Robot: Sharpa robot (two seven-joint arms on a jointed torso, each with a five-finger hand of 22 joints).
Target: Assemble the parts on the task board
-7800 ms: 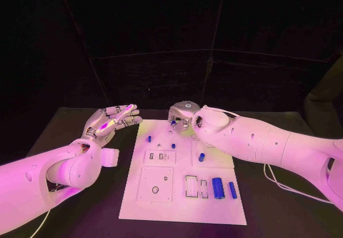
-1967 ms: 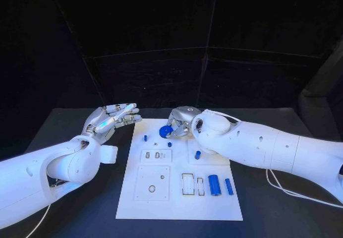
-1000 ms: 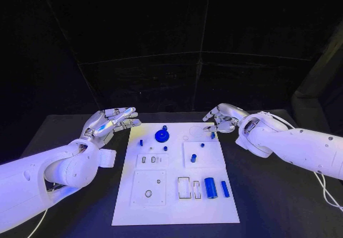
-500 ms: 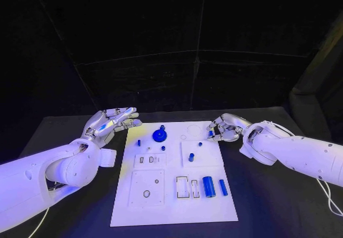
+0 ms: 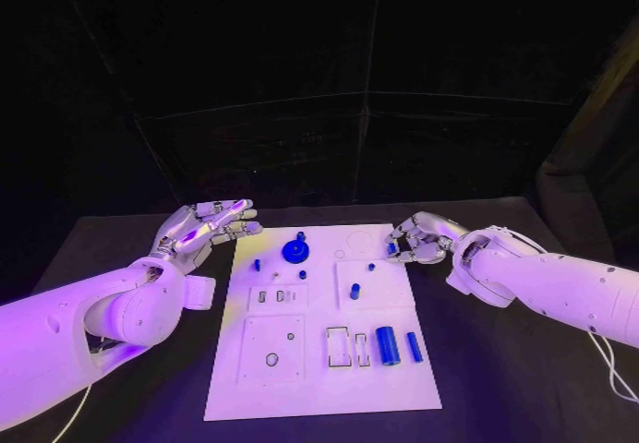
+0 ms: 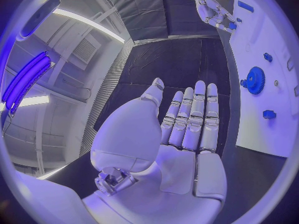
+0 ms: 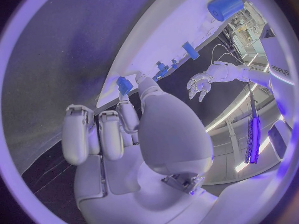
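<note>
The white task board [image 5: 319,369] lies in the middle of the table. A blue gear [image 5: 297,249] stands in its far part, with small blue pegs [image 5: 305,274] near it. Two blue cylinders [image 5: 386,346] lie near the front right. My right hand [image 5: 418,242] is at the board's far right edge. Its thumb and a finger pinch a small blue part [image 7: 124,84] just over the board's rim; the other fingers [image 7: 77,134] are curled. My left hand [image 5: 207,226] hovers left of the board's far corner, flat and holding nothing, fingers [image 6: 193,114] straight.
Rectangular recesses [image 5: 343,346] and square plates [image 5: 273,346] mark the board's near half. Black table [image 5: 506,369] surrounds the board on both sides. In the left wrist view, the gear [image 6: 254,79] and my right hand [image 6: 212,5] lie beyond the fingertips.
My right hand has let go of the blue gear, which now stands on the board, and has moved to the board's far right edge, closing on the small blue part. The left hand has stayed put.
</note>
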